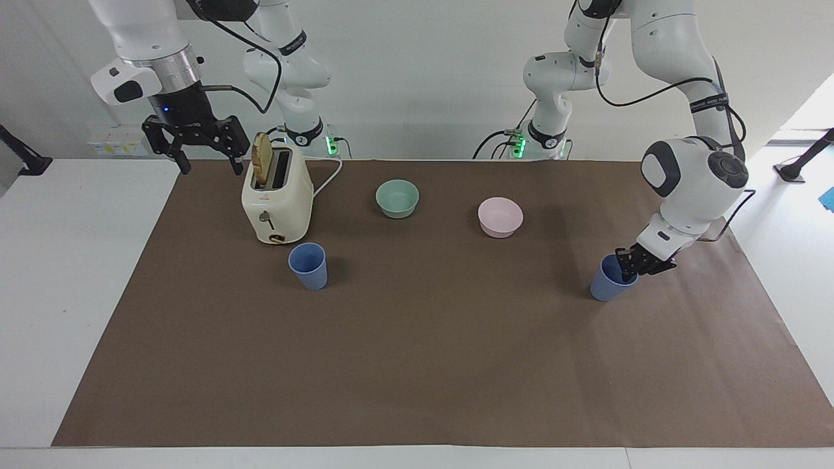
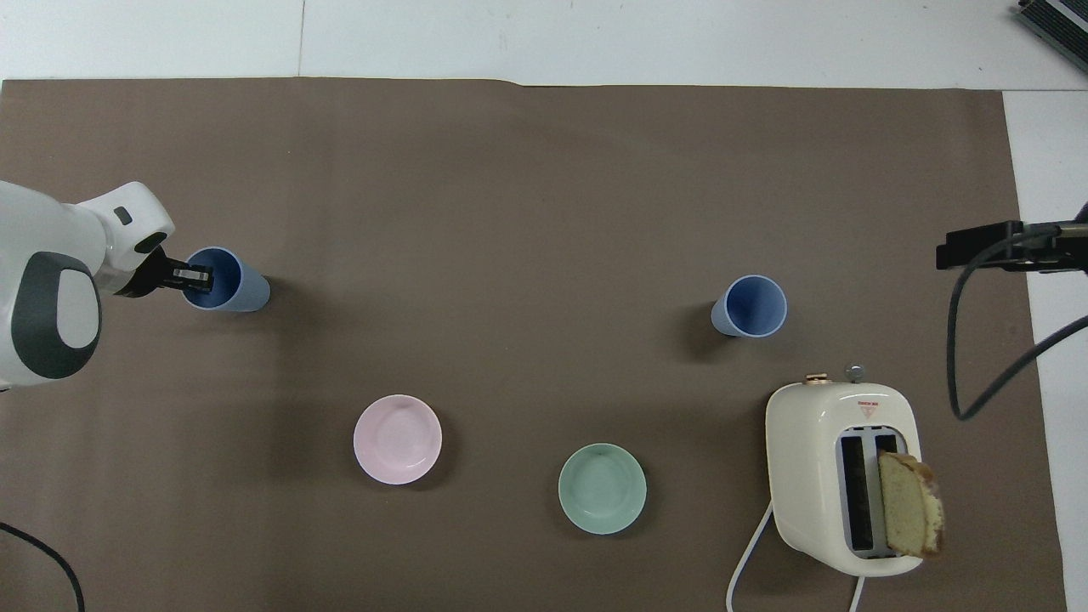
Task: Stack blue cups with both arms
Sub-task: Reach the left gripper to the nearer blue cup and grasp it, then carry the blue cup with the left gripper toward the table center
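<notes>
Note that your left gripper (image 1: pixel 631 268) is pinched shut on the rim of one blue cup (image 1: pixel 611 281), at the right of the facing view and the left edge of the overhead view: one finger is inside the mouth and one outside the wall, so the thin rim is clamped between them, a hold that probably suits a tapered tumbler with no handle. The cup stands on the brown mat (image 1: pixel 417 365), and no gap shows under it. The left arm bends down from the upper right of the facing view, its wrist upright so the fingers enter the cup almost straight down near the mat's edge. The second blue cup (image 1: pixel 308 265) stands upright and untouched at centre left, just below the toaster (image 1: pixel 277 200), well apart from the first; stacking is judged not yet begun. Your right gripper (image 1: pixel 195 140) waits high at the upper left, over the mat's corner beside the toaster, its fingers spread wide and holding nothing. The green bowl (image 1: pixel 397 198) and pink bowl (image 1: pixel 500 216) sit between the two cups, higher in the frame.
</notes>
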You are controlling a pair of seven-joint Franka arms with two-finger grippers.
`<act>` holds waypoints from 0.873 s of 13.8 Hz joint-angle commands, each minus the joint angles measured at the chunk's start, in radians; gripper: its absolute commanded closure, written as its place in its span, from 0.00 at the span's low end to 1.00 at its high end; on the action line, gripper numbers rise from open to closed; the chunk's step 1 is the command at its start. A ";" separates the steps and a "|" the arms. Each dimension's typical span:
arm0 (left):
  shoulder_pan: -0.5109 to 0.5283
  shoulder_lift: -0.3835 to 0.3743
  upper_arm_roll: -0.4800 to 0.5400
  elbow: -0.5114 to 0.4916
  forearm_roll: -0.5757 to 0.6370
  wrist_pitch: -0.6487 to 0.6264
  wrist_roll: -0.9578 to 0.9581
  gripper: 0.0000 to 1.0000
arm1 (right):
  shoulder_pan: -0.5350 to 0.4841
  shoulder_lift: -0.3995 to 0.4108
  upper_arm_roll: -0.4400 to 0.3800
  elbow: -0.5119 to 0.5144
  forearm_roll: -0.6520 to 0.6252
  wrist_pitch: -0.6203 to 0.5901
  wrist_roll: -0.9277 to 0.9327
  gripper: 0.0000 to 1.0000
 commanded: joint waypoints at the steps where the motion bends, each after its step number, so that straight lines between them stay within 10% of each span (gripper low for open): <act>1: -0.005 -0.014 0.000 -0.011 -0.015 -0.022 0.008 1.00 | -0.009 -0.010 0.006 -0.004 -0.004 -0.012 0.019 0.00; 12: -0.307 -0.048 -0.013 0.004 -0.015 -0.008 -0.361 1.00 | -0.009 -0.010 0.006 -0.004 -0.004 -0.012 0.019 0.00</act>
